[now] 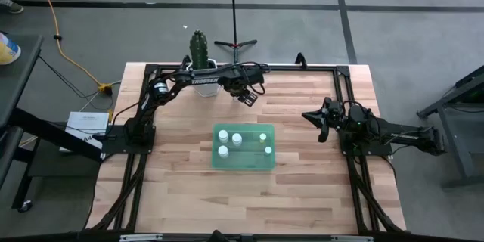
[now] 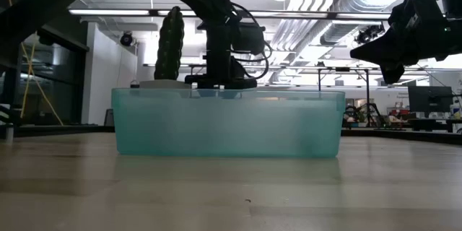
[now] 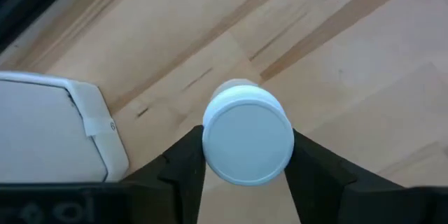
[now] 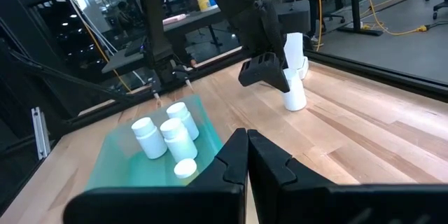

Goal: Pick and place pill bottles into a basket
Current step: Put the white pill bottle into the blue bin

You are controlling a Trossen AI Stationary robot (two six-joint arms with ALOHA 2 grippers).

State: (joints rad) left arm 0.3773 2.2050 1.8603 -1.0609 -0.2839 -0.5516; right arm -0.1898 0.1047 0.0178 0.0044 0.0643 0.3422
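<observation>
My left gripper (image 1: 247, 97) reaches down over the far middle of the table. It is shut on a small white pill bottle (image 3: 248, 136), which stands between its fingers beside the cactus pot. The translucent green basket (image 1: 249, 160) sits mid-table, nearer than the gripper, with several white pill bottles (image 1: 237, 139) lying or standing in it. The low view shows the basket's long wall (image 2: 227, 123) with the left arm behind it. My right gripper (image 1: 311, 116) waits shut over the right side of the table and holds nothing. My left gripper pinches the pill bottle between its two fingers, one on each side of the round cap (image 3: 210, 143). The fingers (image 3: 308, 168) come from above, pointing steeply down. The bottle is upright, and in the right wrist view its base (image 4: 295, 105) is on the table.
A cactus in a white pot (image 1: 200, 64) stands at the far edge, close beside the left gripper; its rim (image 3: 49, 126) shows in the left wrist view. Black frame rails (image 1: 344, 91) run round the table. Bare wood lies between the gripper and the basket.
</observation>
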